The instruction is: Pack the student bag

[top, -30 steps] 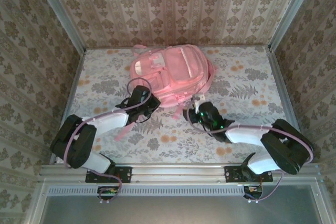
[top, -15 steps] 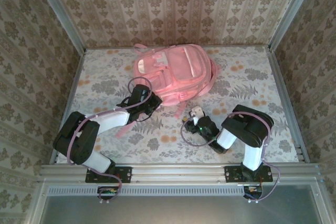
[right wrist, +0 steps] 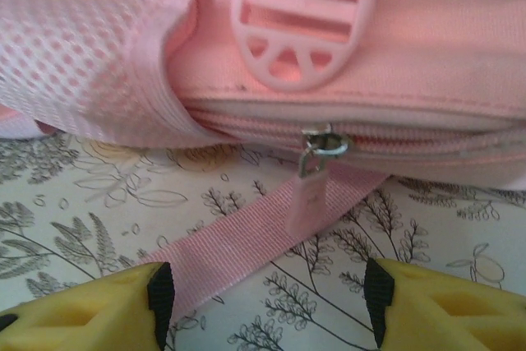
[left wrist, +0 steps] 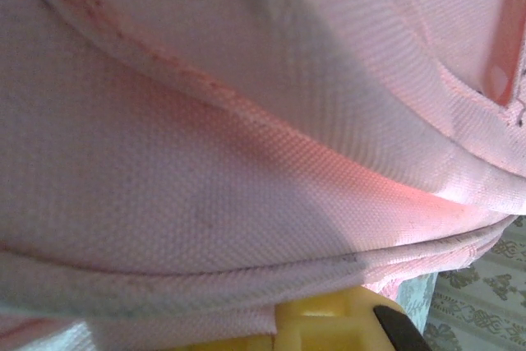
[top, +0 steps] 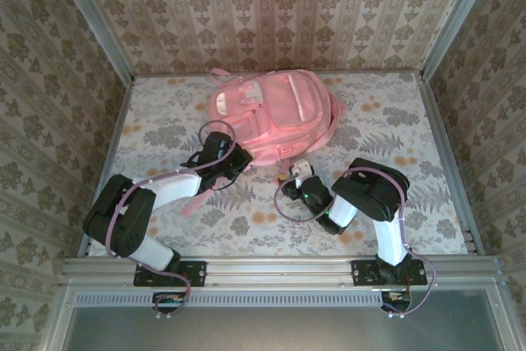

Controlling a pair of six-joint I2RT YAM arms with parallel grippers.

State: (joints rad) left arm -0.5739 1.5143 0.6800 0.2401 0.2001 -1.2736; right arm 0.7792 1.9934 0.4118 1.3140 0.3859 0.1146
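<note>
Top view. Your bag (top: 273, 111) lies flat at the upper centre of the frame, on the far half of the floral worktop (top: 394, 141), close to the back wall. Both arms reach up from the bottom edge towards its near side.

Left gripper (top: 233, 162): it sits at the bag's lower-left corner, against the fabric. In your left wrist view, pink weave presses close to the lens and one yellow finger (left wrist: 329, 322) shows at the bottom edge. The jaws are closed. You cannot tell whether any fabric is pinched between them.

Right gripper (top: 297, 172): it sits just below the bag's near edge, at centre frame. In your right wrist view, its yellow fingers (right wrist: 82, 310) stand wide apart in the two bottom corners and grip nothing. Between them a pink strap (right wrist: 238, 244) runs diagonally across the worktop. Above the strap a zip pull (right wrist: 311, 195) hangs from the closed zip. A pink buckle (right wrist: 306, 18) lies at the top centre.
</note>
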